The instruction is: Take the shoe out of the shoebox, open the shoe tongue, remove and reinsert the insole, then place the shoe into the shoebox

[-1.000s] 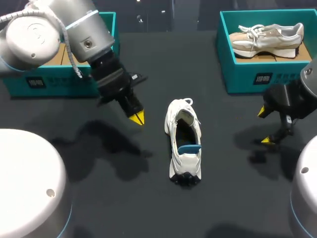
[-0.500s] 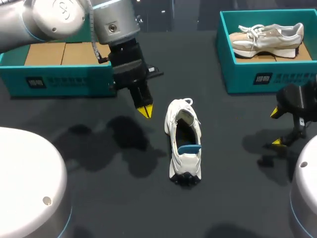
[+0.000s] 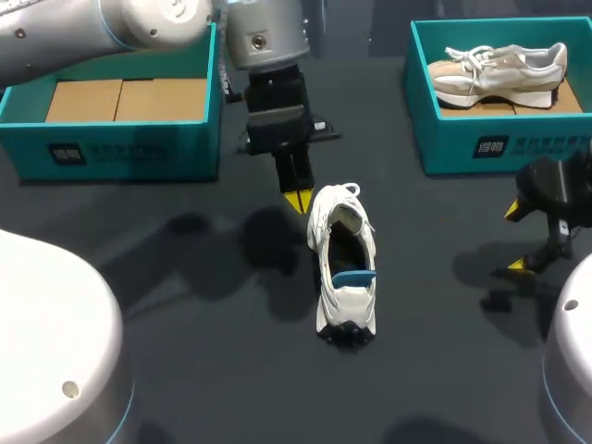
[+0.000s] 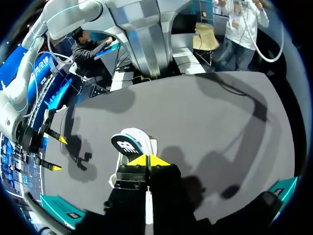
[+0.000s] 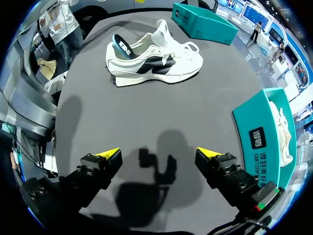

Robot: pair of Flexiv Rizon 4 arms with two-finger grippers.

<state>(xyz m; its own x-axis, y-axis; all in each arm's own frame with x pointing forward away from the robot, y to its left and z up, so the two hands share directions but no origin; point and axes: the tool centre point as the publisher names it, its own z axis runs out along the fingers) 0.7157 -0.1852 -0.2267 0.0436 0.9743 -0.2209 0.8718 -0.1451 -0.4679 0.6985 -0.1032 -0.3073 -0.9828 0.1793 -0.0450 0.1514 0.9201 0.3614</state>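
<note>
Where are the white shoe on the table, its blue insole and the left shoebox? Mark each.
white shoe [image 3: 346, 302], head view, white heel panel.
blue insole [image 3: 354, 277], head view, its raised end.
left shoebox [image 3: 120, 154], head view, front wall.

white shoe, blue insole, teal shoebox, black table

The white shoe looks smooth, the dark table matt, the left shoebox lined with cardboard.
</note>
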